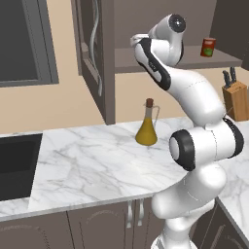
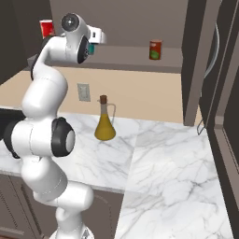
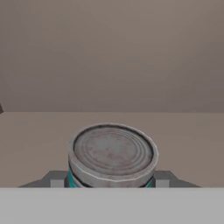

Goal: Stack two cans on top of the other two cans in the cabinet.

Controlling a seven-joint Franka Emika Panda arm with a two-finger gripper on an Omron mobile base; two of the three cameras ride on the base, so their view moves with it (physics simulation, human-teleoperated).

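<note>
Honestly, my worry is the teal can (image 3: 112,154) slipping: my fingers (image 3: 109,181) sit closed against its two sides low down, and only the grey tips show beside it, so I cannot judge how firm the hold is. In the hand view its silver lid faces me, with the shelf board (image 3: 183,135) of the cabinet (image 2: 200,56) spreading bare beyond it to the back wall.

The red can with the green label (image 2: 155,49) stands well apart, further along the shelf toward the open door (image 1: 95,53). To land squarely I judge I must carry the teal can across and come down centred on its rim; an off-centre set-down could tip both off the shelf's front edge onto the counter (image 1: 97,165), where the oil bottle (image 1: 147,124) stands below.

A red can with a white band (image 2: 46,28) sits just behind my wrist, so a careless swing could knock it. Headroom above the shelf looks generous.
</note>
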